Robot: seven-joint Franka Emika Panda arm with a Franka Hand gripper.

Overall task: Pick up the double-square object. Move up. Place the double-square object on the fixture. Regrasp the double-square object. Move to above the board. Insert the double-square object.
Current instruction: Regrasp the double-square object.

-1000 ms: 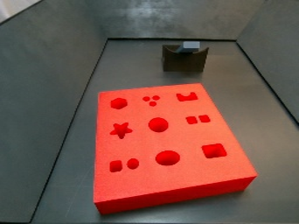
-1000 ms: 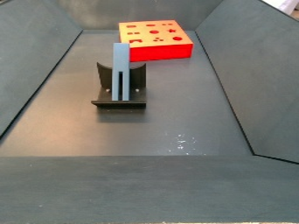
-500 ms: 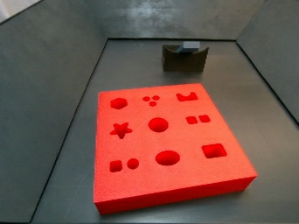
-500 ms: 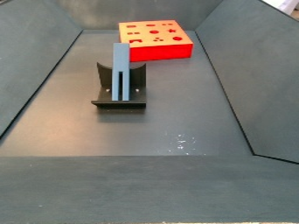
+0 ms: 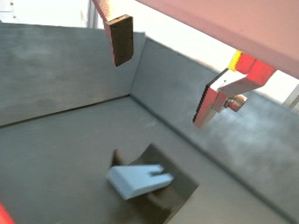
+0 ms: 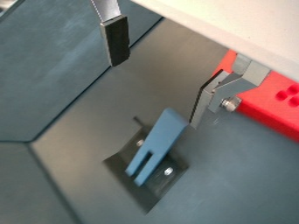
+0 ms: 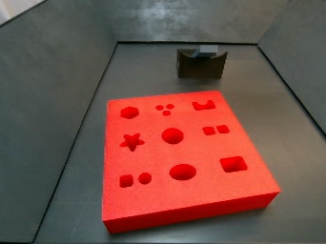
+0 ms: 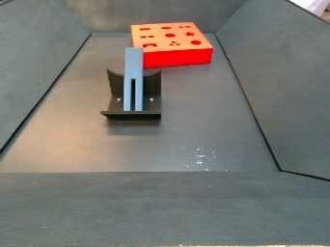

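Note:
The grey-blue double-square object (image 8: 134, 79) leans at a slant in the notch of the dark fixture (image 8: 153, 94), and only its top (image 7: 204, 50) shows above the fixture (image 7: 200, 66) from the far side. In both wrist views my gripper (image 5: 167, 72) (image 6: 162, 72) hangs open well above the bar (image 5: 138, 179) (image 6: 158, 147). Nothing sits between the fingers (image 6: 115, 44). The gripper is outside both side views. The red board (image 7: 152, 157) (image 8: 175, 58) lies on the floor beyond the fixture.
Sloped grey walls (image 8: 52, 87) enclose the dark floor (image 8: 194, 125) on all sides. A corner of the red board (image 6: 274, 96) shows beside the fixture's base plate (image 6: 149, 187) in a wrist view.

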